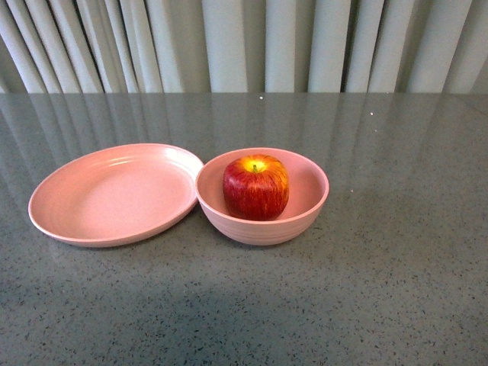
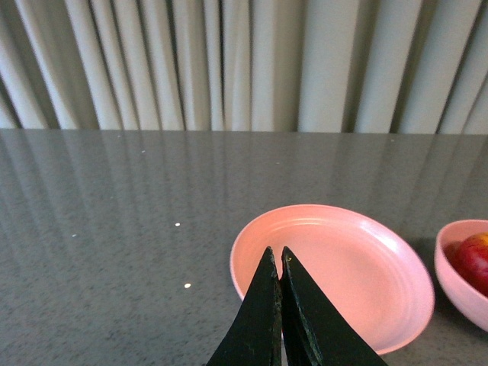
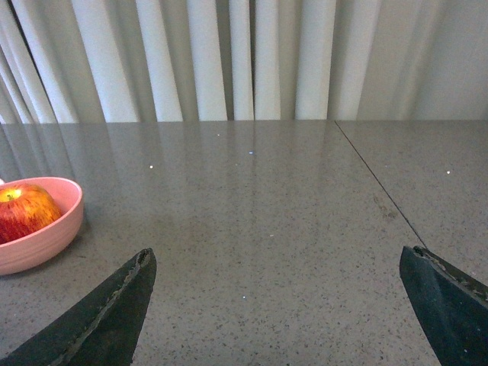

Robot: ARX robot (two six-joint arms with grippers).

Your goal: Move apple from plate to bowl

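The apple (image 1: 256, 187) sits upright in the bowl (image 1: 305, 217), well clear of both hands: left hand (image 2: 280, 263) together, right hand (image 3: 278, 305) apart; the plate (image 1: 114, 194) is bare, so the task looks done.

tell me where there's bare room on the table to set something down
The table is bare right of the bowl, across the near strip, and back toward the curtain. The plate is empty. It is crowded only where plate and bowl meet; the apple fills about half the bowl.
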